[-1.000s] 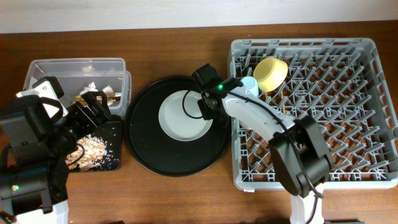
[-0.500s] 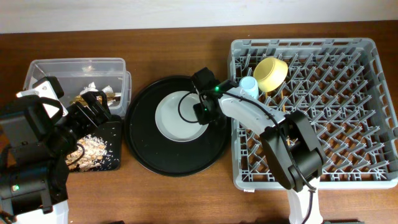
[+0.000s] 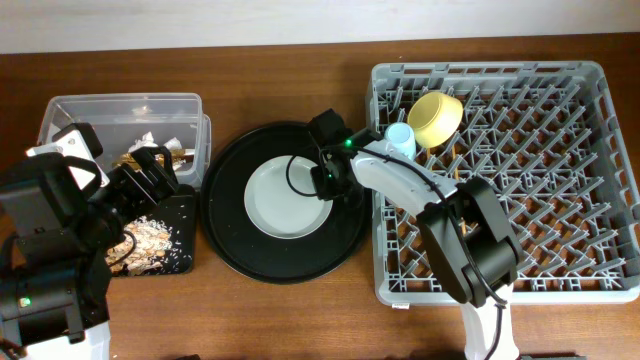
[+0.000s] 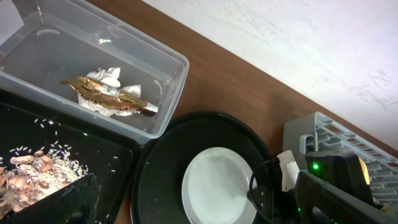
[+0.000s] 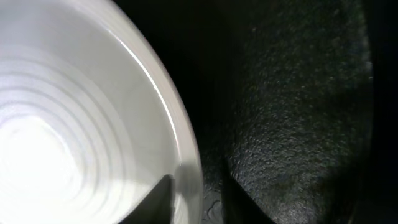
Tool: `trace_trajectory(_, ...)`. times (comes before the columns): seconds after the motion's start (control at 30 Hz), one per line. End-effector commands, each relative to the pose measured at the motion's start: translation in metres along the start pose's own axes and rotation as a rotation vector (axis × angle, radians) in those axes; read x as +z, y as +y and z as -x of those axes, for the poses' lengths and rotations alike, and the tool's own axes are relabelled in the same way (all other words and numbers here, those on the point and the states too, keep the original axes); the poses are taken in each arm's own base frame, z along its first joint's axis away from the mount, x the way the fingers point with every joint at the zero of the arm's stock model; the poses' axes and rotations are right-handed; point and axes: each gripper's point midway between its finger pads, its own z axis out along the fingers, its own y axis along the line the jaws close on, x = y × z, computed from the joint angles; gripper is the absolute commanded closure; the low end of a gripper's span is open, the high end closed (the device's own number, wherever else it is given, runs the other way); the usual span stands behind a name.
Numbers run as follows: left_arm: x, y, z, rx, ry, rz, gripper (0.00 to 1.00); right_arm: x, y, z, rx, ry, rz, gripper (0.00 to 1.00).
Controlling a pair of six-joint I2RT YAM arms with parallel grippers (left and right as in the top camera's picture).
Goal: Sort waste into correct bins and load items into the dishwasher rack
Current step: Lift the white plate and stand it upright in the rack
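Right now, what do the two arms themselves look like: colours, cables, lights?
The right arm has white shells between black joints, a lit green light near the wrist, and a thin black cable looping beside the black right gripper. The left arm is mostly black and blocky with white panels, a small green light and a black left gripper.

Whitish plate [image 3: 283, 198] on a black round tray [image 3: 240, 255]; grey grid rack [image 3: 560, 200] at 3 o'clock, yellow bowl [image 3: 436, 117], light-blue cup [image 3: 400, 137].
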Motion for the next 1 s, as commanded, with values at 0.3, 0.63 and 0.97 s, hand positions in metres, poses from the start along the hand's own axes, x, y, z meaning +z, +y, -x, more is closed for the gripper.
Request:
trace_trajectory(0.3, -0.002, 0.000, 0.004, 0.021, -0.015, 0.003, 0.01, -0.290, -0.042, 0.026, -0.007, -0.466, -0.302, 0.96)
trace_trajectory(0.63, -0.002, 0.000, 0.004, 0.021, -0.016, 0.003, 0.01, -0.399, -0.210, -0.115, 0.295, -0.291, -1.117, 0.96)
trace_trajectory(0.97, -0.002, 0.000, 0.004, 0.021, -0.015, 0.003, 0.01, -0.270, -0.235, -0.077, 0.219, 0.034, -1.187, 0.96)
